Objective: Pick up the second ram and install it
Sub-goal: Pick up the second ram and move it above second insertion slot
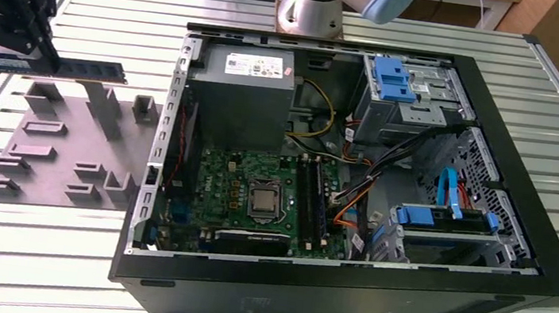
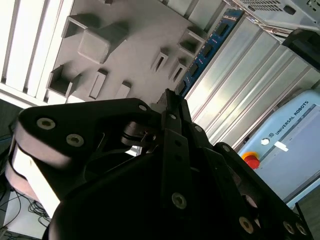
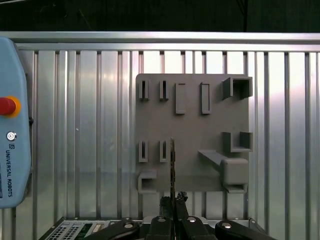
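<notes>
While my hand (image 1: 45,56) pinches the second ram (image 1: 93,69), upper left in the exterior view, its edge hangs free above the tray (image 1: 56,153).

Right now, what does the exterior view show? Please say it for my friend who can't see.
The robot's jaws are shut on the second ram, holding it in the air above the grey holder tray. On the exterior view's right, an open computer case lies on the slatted table, its motherboard showing.

The ram (image 1: 92,69) looks dark blue-green; holder tray (image 1: 67,148) grey; ribbed table (image 1: 33,254) silver.
</notes>
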`<act>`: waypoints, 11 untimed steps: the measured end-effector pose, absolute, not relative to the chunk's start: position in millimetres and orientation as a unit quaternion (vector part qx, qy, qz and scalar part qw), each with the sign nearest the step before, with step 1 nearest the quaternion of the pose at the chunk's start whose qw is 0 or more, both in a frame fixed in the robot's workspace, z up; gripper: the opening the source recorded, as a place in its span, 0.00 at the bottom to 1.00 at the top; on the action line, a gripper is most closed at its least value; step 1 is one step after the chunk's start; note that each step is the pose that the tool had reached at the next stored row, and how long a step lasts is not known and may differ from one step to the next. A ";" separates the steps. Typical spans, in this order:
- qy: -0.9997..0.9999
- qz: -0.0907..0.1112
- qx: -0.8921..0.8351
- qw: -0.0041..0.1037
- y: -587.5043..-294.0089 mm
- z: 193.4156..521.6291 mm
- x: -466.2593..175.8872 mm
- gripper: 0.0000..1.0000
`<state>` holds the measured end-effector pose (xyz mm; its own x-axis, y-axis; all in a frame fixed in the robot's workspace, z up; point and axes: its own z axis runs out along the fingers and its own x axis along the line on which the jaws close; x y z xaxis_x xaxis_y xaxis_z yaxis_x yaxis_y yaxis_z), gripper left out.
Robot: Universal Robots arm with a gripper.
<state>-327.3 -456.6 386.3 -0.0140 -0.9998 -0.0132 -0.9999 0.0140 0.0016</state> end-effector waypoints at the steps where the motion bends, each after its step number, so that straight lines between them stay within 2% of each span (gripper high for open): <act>1: 0.712 0.005 -0.702 0.004 -456.6 386.2 -326.3 0.14; 11: 0.712 0.005 -0.702 0.004 -456.6 386.3 -316.5 0.14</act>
<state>-316.5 -456.6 386.3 -0.0140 -0.9998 -0.0132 -0.9999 0.0140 0.0017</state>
